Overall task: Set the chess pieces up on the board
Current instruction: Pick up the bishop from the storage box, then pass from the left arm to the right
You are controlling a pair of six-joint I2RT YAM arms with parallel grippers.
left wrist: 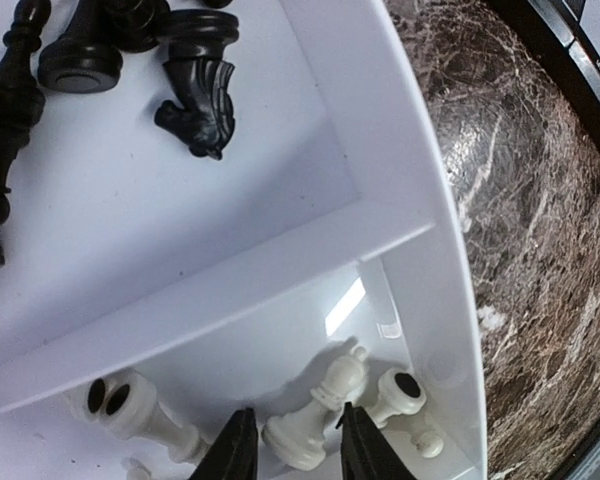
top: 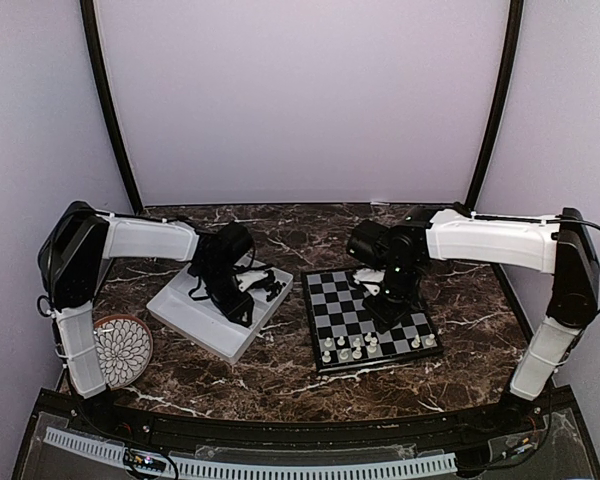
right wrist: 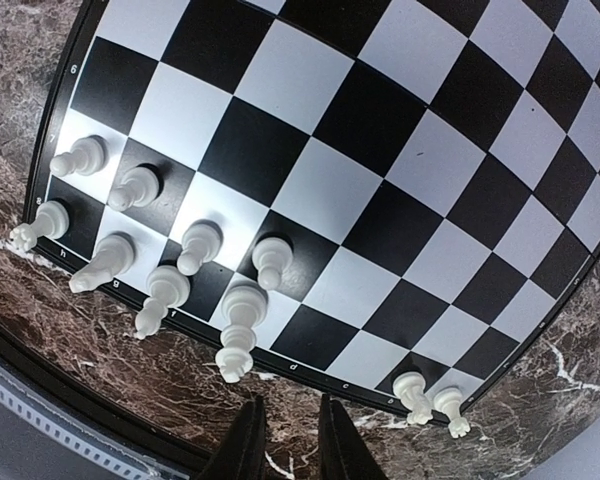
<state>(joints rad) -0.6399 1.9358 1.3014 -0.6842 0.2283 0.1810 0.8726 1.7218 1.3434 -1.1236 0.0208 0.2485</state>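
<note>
**Item 1: left gripper** (left wrist: 298, 452). It is lowered into the end compartment of the white divided tray (left wrist: 280, 265).
- A toppled white piece (left wrist: 315, 420) is straddled by the two fingers, with its base between the tips. It is not yet pinched.
- In the same compartment, a second white figure (left wrist: 130, 405) is seen just left of the jaws.
- A third white figure (left wrist: 405, 392) is seen just right of the jaws, against the tray wall.
- The black pieces (left wrist: 195, 105) are found ahead of the jaws, beyond the divider. They lie on their sides in the next compartment.

**Item 2: right gripper** (right wrist: 288, 445). It is held over the board, near its front edge. The jaws are narrowly parted and nothing is held between them.

**Item 3: board** (right wrist: 380, 200). It is laid directly beneath the right jaws, and ten standing white men (right wrist: 195, 245) are counted on it.
- Eight are grouped ahead and to the left of the fingertips, along the nearest two rows.
- Two are placed ahead and to the right, by the corner.

**Item 4: patterned plate** (top: 120, 350). It is set well apart from both pairs of jaws, to the left of the left one.
</note>
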